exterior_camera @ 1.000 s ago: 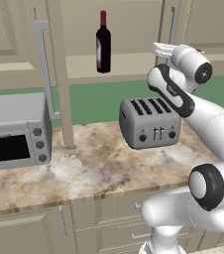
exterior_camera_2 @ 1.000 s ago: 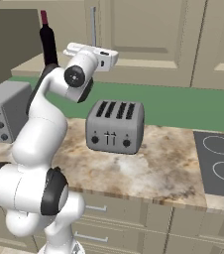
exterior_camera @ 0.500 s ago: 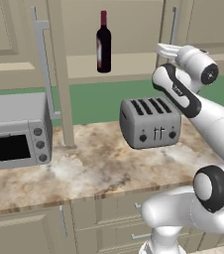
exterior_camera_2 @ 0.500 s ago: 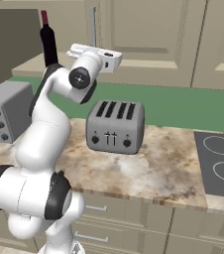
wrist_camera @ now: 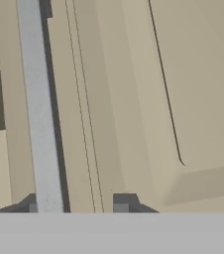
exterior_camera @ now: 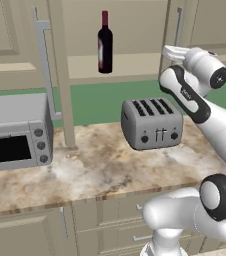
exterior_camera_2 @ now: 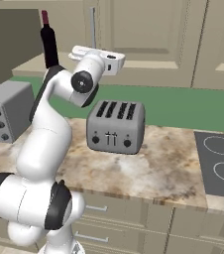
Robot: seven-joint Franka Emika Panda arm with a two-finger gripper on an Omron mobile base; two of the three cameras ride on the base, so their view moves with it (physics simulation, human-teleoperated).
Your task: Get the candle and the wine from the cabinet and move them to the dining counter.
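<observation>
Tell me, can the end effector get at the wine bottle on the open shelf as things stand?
Probably yes. The wine stands alone on the open cabinet shelf with nothing in front of it. The end effector has its fingers around the handle of the slightly open door to the right, so it must swing left first.

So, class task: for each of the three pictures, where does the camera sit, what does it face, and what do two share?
Left base view: behind the arm's left, facing the wine on the cabinet shelf; arm rises lower right.
Right base view: behind its right; arm rises lower left.
Hand view: on the hand, facing a cabinet door handle; finger tips at bottom.
Both base views share the toaster.
</observation>
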